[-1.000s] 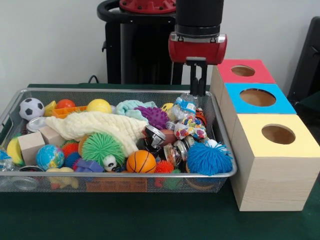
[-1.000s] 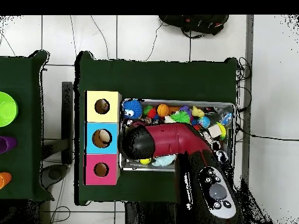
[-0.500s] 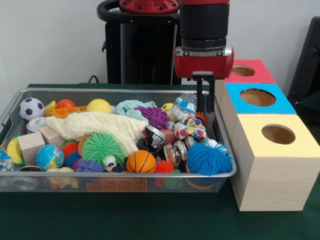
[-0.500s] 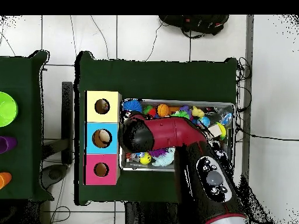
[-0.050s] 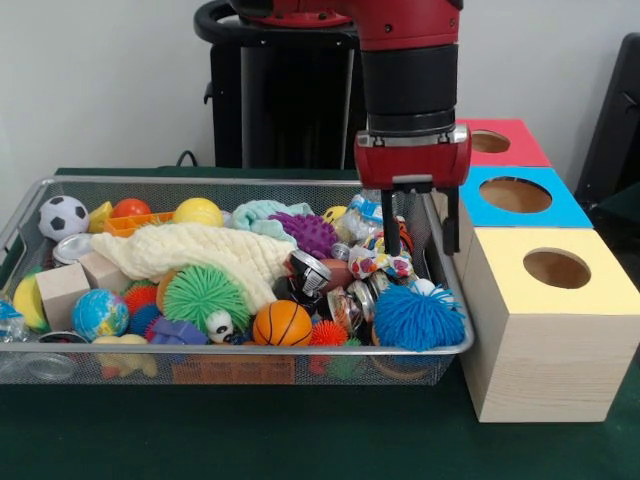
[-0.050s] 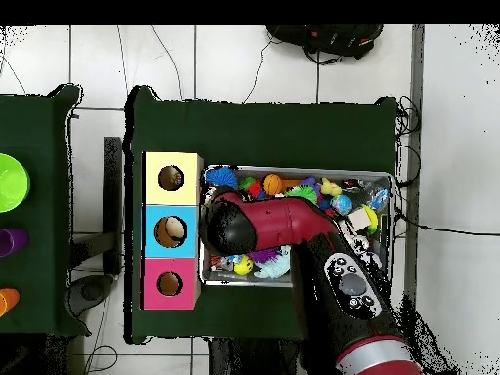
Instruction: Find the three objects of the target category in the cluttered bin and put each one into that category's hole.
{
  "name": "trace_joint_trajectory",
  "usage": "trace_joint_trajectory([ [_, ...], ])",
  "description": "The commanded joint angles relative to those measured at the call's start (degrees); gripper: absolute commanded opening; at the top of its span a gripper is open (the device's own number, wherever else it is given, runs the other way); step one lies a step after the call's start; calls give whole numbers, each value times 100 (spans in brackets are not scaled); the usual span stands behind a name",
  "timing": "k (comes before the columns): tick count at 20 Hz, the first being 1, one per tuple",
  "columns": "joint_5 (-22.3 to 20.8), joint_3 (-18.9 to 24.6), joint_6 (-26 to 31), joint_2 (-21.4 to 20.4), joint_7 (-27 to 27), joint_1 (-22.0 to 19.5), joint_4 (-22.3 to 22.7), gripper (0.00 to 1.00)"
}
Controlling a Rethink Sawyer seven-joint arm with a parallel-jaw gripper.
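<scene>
My gripper (image 5: 421,246) hangs open over the right end of the wire bin (image 5: 250,182), with nothing between its fingers. One finger (image 5: 390,232) hangs above the clutter beside a clear jar with a blue label (image 5: 372,214). The other finger (image 5: 453,222) is at the bin's right wall, next to the blue-topped box (image 5: 515,195). Just below the tips lie a bundle of coloured beads (image 5: 380,266) and a blue spiky ball (image 5: 418,316). In the overhead view the arm's wrist (image 6: 227,227) hides the gripper. A pale object shows in the blue box's hole (image 6: 172,231).
A red-topped box (image 5: 490,142) and a yellow-topped box (image 5: 555,268) flank the blue one in a row. The bin also holds a basketball (image 5: 281,324), a green spiky ball (image 5: 205,295), a cream cloth (image 5: 205,250), a football (image 5: 63,216) and wooden blocks (image 5: 62,290).
The gripper has moved right and down toward the bin's right end. Its fingers, close together a second ago, now stand wide apart.
</scene>
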Motion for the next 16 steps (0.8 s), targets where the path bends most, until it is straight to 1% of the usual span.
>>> trace_joint_trajectory([
  [1,-338,404,-58,241,-291,-267,79,100],
  [3,-355,402,1,237,-316,-278,103,100],
  [7,-425,482,-85,149,-366,-430,374,100],
  [13,-450,749,58,-211,-578,-823,853,100],
  [16,-620,664,28,-156,-588,-791,880,100],
])
